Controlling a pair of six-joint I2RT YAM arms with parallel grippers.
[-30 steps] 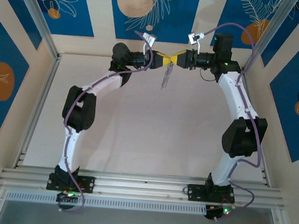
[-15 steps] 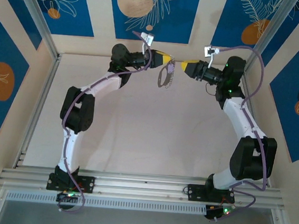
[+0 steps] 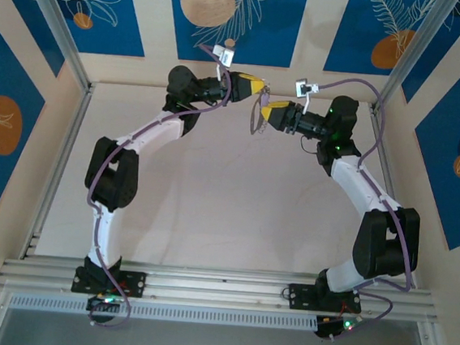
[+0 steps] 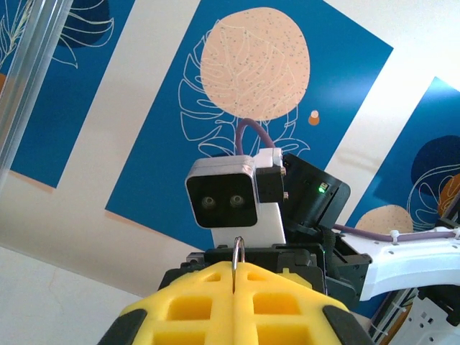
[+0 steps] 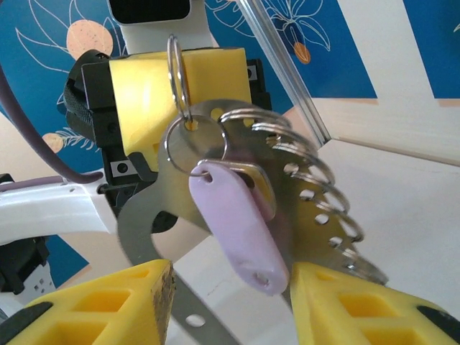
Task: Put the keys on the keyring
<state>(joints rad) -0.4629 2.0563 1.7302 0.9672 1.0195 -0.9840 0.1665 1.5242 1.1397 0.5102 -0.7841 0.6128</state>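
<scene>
The keys' one lilac-headed key (image 5: pixel 241 230) hangs from a small split ring on the keyring (image 5: pixel 140 215), a flat grey metal piece with a row of holes carrying silver rings. My left gripper (image 4: pixel 236 269) is shut on the keyring's top ring (image 5: pixel 176 72) and holds it in the air near the back wall. From above, the keyring (image 3: pixel 257 116) dangles below the left gripper (image 3: pixel 257 86). My right gripper (image 5: pixel 228 277) stands open, its yellow fingers (image 5: pixel 129 298) on either side of the lilac key's tip without clamping it. It sits just under and right of the left one (image 3: pixel 267 111).
The right arm's wrist camera (image 4: pixel 230 201) faces the left gripper at close range. An aluminium frame post (image 5: pixel 280 72) rises behind the keyring. The table (image 3: pixel 211 203) lies below, bounded by patterned walls and a rail (image 3: pixel 219 290) at the near edge.
The right gripper let go at the keyring, drew back to the right, then came back left and lower with wider jaws. The left gripper lifted the keyring slightly toward the back wall.
</scene>
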